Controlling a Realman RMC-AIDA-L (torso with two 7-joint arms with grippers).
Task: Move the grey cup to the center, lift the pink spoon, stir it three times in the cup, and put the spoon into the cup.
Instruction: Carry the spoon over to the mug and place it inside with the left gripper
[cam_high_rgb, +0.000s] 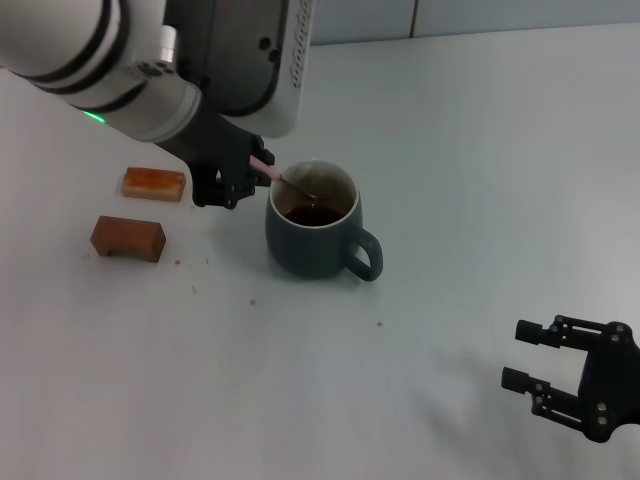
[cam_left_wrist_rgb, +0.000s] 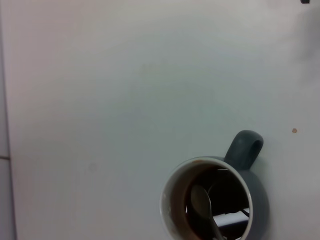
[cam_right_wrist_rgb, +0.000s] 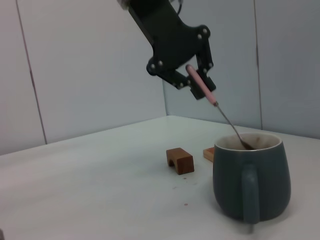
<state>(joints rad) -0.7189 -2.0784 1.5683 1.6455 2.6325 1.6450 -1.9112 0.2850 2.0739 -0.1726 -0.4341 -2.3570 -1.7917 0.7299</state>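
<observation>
Right now my left gripper (cam_high_rgb: 243, 172) is clamped on the pink handle of the pink spoon (cam_high_rgb: 283, 178), just above and to the left of the grey cup (cam_high_rgb: 312, 232). From the right wrist view the spoon (cam_right_wrist_rgb: 214, 105) slants down from my fingers (cam_right_wrist_rgb: 196, 90) over the rim, its metal bowl dipped inside the cup (cam_right_wrist_rgb: 251, 179). From the left wrist view the spoon's bowl (cam_left_wrist_rgb: 200, 202) lies against the brown-stained inside of the cup (cam_left_wrist_rgb: 215, 202). The cup stands upright near the middle of the counter (cam_high_rgb: 470, 180), its handle turned toward the near right.

Left of the cup, two brown wooden blocks sit on the counter: an orange-brown block (cam_high_rgb: 154, 184) just beside my gripper, and a darker arch-shaped block (cam_high_rgb: 128, 238) nearer to me. Both stand apart from the cup. A few small crumbs (cam_high_rgb: 195, 291) dot the counter near them.

My right gripper (cam_high_rgb: 545, 370) hangs at the near right, fingers spread and holding nothing, well apart from the cup.
</observation>
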